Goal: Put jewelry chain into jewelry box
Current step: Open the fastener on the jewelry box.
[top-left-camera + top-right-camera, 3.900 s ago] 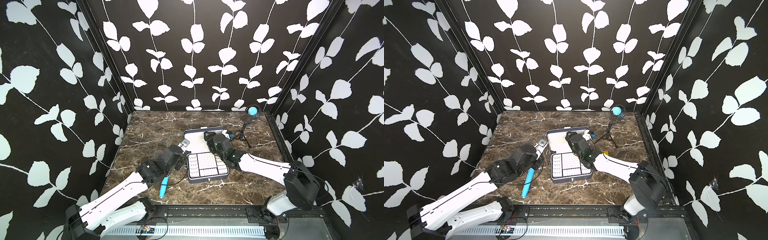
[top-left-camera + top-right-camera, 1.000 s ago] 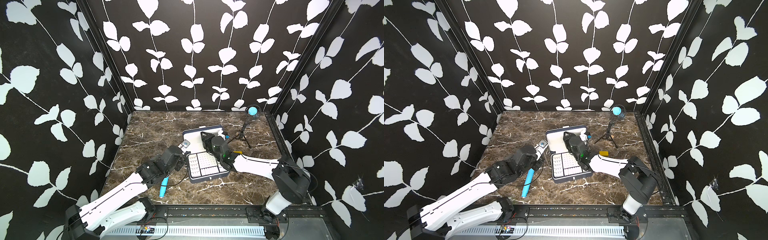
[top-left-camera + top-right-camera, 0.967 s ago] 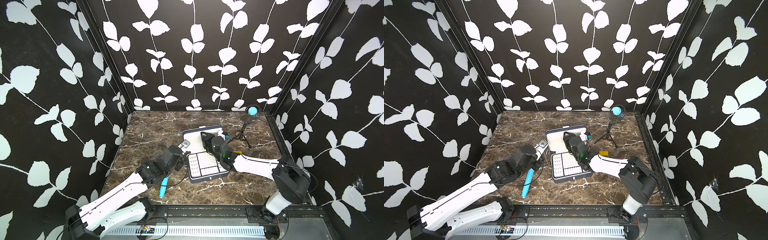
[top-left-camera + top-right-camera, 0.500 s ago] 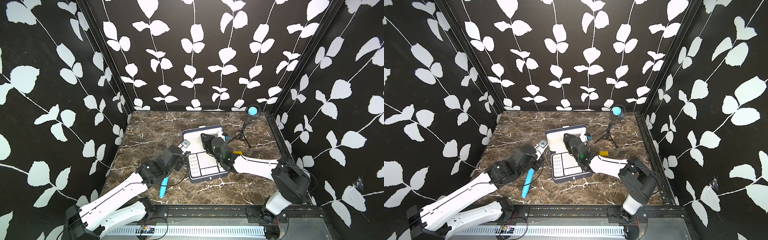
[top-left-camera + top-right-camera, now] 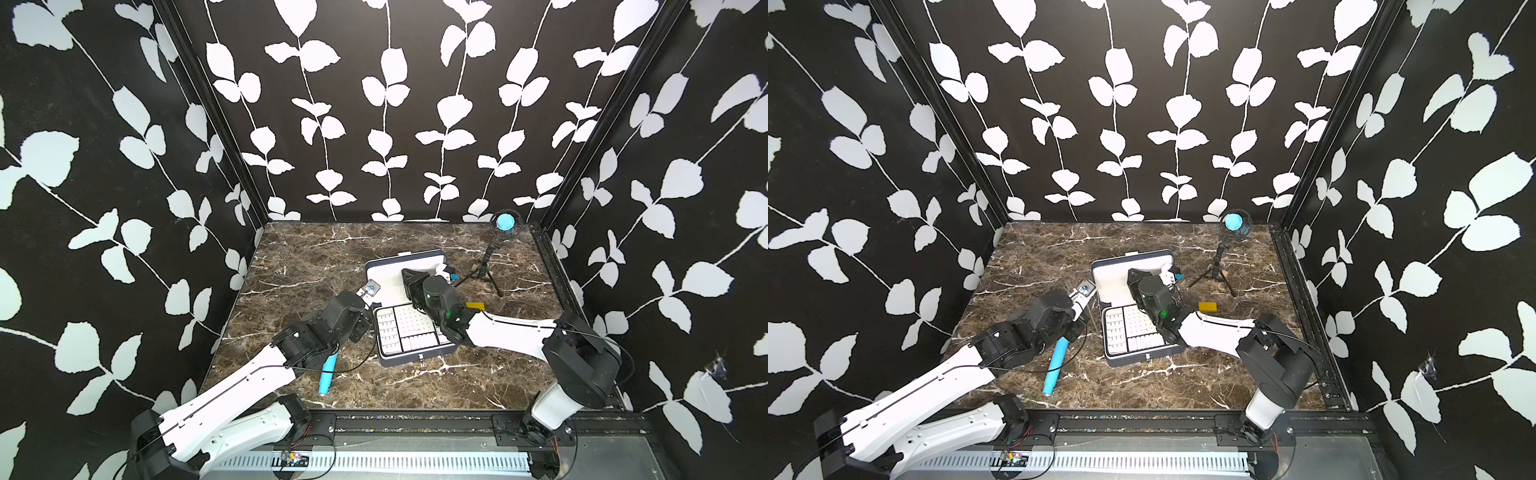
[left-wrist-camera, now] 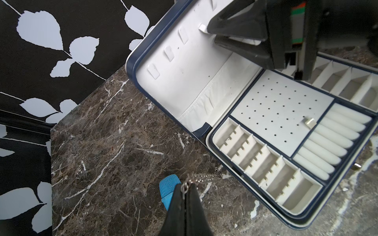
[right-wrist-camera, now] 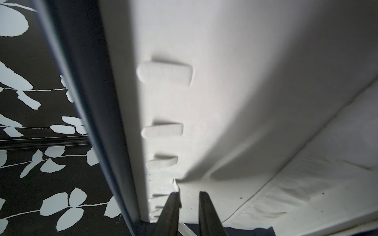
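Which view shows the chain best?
The left wrist view: the chain hangs from the shut left gripper, its links sharp against the marble beside the open box. In both top views it is too small to make out. The right wrist view shows only the lid's white lining, no chain.

No words to read

No letters, numbers or brand marks could be read on the open dark navy jewelry box [image 5: 415, 358], the brown marble table [image 5: 311, 257] or the black walls with white leaves [image 5: 374, 124].

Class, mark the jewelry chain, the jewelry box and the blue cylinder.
jewelry chain [image 6: 204, 177], left wrist view, mid links.
jewelry box [image 5: 403, 358], a top view, front wall.
blue cylinder [image 5: 1055, 365], a top view, middle of body.
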Controlling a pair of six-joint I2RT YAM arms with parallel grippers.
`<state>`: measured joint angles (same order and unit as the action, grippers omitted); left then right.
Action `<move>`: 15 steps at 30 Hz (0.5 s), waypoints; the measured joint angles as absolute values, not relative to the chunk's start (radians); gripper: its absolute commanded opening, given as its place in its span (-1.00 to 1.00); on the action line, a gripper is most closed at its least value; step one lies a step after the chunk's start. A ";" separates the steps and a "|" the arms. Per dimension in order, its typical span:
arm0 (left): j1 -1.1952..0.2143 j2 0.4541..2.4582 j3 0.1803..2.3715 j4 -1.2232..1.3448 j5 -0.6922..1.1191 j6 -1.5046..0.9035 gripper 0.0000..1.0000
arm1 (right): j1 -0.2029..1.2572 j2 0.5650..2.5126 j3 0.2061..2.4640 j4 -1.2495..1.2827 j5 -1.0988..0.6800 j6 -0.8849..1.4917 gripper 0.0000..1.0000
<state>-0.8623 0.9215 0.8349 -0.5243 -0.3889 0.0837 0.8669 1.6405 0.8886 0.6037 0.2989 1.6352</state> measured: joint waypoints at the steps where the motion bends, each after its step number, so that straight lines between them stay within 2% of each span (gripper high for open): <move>1: -0.862 0.921 0.835 -0.524 -0.389 0.084 -0.98 | 0.867 1.641 0.889 0.604 0.299 1.634 -0.50; 7: -0.862 0.921 0.835 -0.524 -0.389 0.084 -0.98 | 0.868 1.638 0.889 0.563 0.295 1.605 0.03; 15: -0.862 0.921 0.835 -0.524 -0.389 0.088 -0.98 | 0.870 1.569 0.889 0.493 0.294 1.568 0.18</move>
